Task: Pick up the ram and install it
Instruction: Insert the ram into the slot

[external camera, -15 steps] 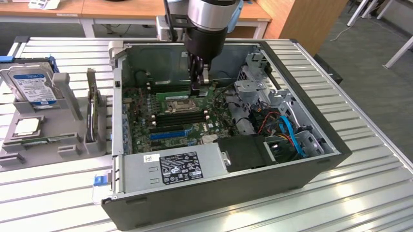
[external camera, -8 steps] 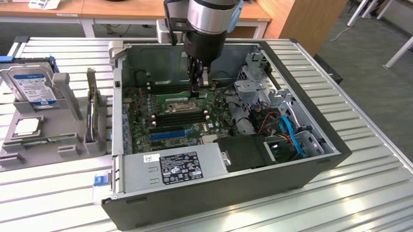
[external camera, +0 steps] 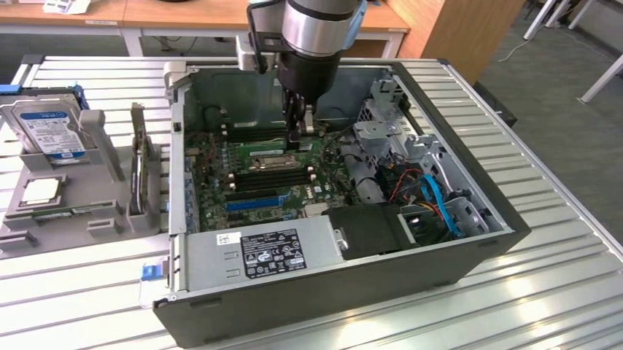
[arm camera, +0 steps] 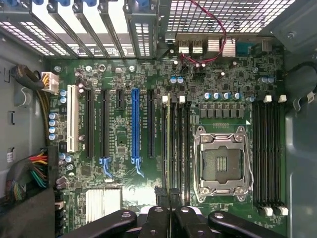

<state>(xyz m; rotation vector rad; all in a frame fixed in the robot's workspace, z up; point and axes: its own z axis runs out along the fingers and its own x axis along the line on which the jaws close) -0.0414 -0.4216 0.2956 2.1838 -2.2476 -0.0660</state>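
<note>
Checking the tool (arm camera: 168,214) first: its two fingers are drawn almost together, and I read them as clamped on the ram (arm camera: 168,144). Its thin pale-green edge runs out from between the fingertips in the wrist view. That edge lies in line with one slot of the first bank of memory slots (arm camera: 179,148), the bank between the CPU socket (arm camera: 220,166) and the blue expansion slot (arm camera: 134,124). I cannot tell whether the stick is seated in the slot or held just over it.

In the exterior view the tool (external camera: 300,133) hangs upright from the arm inside the open computer case (external camera: 341,306). The ram (external camera: 268,154) shows there as a green strip at the fingertips, running toward the exterior view's left above the motherboard (external camera: 206,173). A second bank of memory slots (arm camera: 267,153) lies on the far side of the socket from the ram. The power supply (external camera: 262,248), with a black label, sits in the near corner of the case.

Outside the case, on the exterior view's left, a grey parts stand (external camera: 98,219) carries a hard drive (external camera: 44,127) with a blue label, propped up, and a square processor (external camera: 39,191) lying flat. Case and stand rest on the slatted metal bench (external camera: 555,292).
</note>
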